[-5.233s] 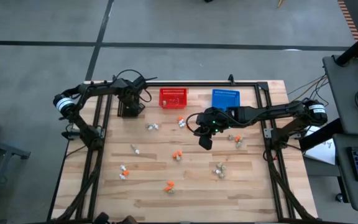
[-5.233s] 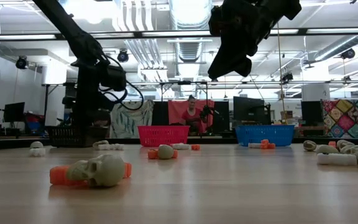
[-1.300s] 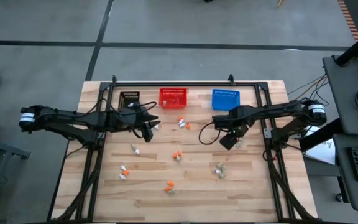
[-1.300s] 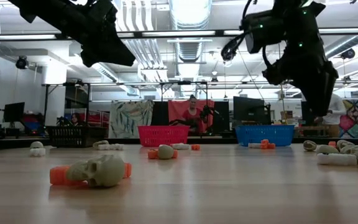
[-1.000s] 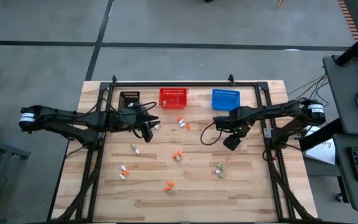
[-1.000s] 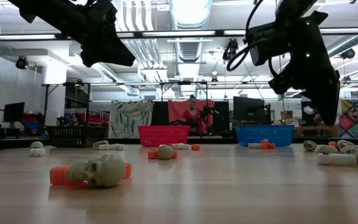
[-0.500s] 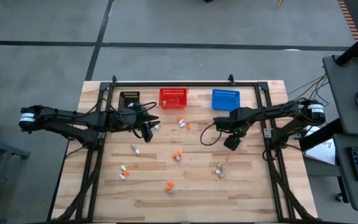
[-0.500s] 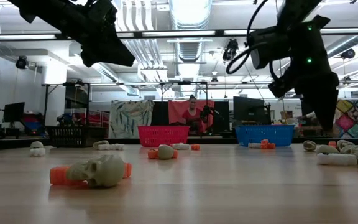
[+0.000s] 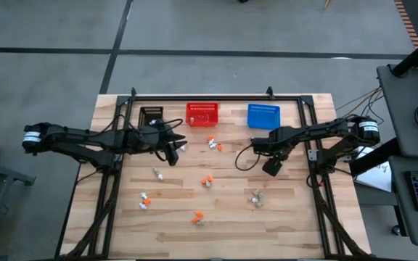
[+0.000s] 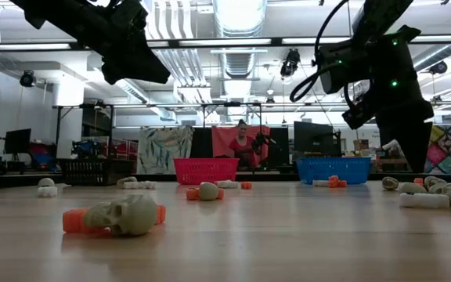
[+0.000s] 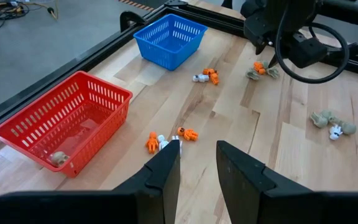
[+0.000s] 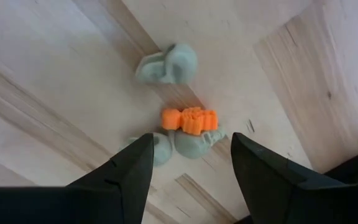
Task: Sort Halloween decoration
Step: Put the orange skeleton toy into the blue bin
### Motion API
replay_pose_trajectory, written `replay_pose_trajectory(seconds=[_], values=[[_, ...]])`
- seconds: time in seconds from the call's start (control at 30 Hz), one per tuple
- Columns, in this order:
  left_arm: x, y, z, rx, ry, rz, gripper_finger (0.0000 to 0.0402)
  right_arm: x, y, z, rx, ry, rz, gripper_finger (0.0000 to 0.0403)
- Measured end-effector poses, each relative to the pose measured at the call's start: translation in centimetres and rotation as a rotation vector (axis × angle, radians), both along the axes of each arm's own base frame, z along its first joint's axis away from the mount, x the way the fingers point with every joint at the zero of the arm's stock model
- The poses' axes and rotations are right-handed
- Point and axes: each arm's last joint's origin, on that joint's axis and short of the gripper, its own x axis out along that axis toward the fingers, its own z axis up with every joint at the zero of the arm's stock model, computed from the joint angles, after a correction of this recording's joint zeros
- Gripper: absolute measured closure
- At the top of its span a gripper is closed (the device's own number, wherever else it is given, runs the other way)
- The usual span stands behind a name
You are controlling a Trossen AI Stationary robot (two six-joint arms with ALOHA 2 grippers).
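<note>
The Halloween decoration lies scattered on the wooden table as tiny orange, white and beige-grey trinkets. My right gripper [image 9: 271,167] points straight down, open, just above a cluster near the table's right side: an orange trinket [image 12: 190,118] lying against two beige-grey ones [image 12: 194,140], with a third [image 12: 166,64] a little apart. Its fingers stand either side of the cluster and touch nothing. My left gripper [image 9: 171,153] hangs open and empty above the table's far left, over a white trinket [image 11: 161,143] and orange ones [image 11: 188,133].
Black [image 9: 151,114], red [image 9: 202,113] and blue [image 9: 263,114] mesh baskets stand in a row along the far edge; the red one [image 11: 61,124] holds a small beige piece [image 11: 57,158]. More trinkets lie mid-table [image 9: 206,180], near front [image 9: 198,217] and right [image 9: 256,196].
My right gripper has moved right and sunk toward the trinket cluster, turning to point down and opening its fingers. My left gripper has risen and moved sideways.
</note>
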Motion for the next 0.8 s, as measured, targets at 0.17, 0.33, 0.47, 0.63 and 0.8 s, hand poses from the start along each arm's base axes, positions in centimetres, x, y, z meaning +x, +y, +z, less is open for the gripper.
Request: replay_pose_trajectory(seconds=[0.17, 0.33, 0.47, 0.63, 0.8], values=[[0.0, 0.0, 0.0, 0.0, 0.0, 0.0, 0.0315, 0.1, 0.0, -0.3, -0.005, -0.022, 0.0, 0.0197], [0.0, 0.0, 0.0, 0.0, 0.0, 0.0, 0.0315, -0.3, 0.0, -1.0, -0.015, -0.006, -0.001, 0.0197], [0.0, 0.0, 0.0, 0.0, 0.0, 0.0, 0.0315, -0.5, 0.0, -1.2, -0.026, -0.002, 0.002, 0.0197], [0.0, 0.0, 0.0, 0.0, 0.0, 0.0, 0.0315, -0.3, 0.0, -1.3, -0.029, -0.021, 0.003, 0.0197], [0.0, 0.0, 0.0, 0.0, 0.0, -0.001, 0.0315, 0.0, -0.1, -2.1, -0.024, 0.006, 0.013, 0.0197]])
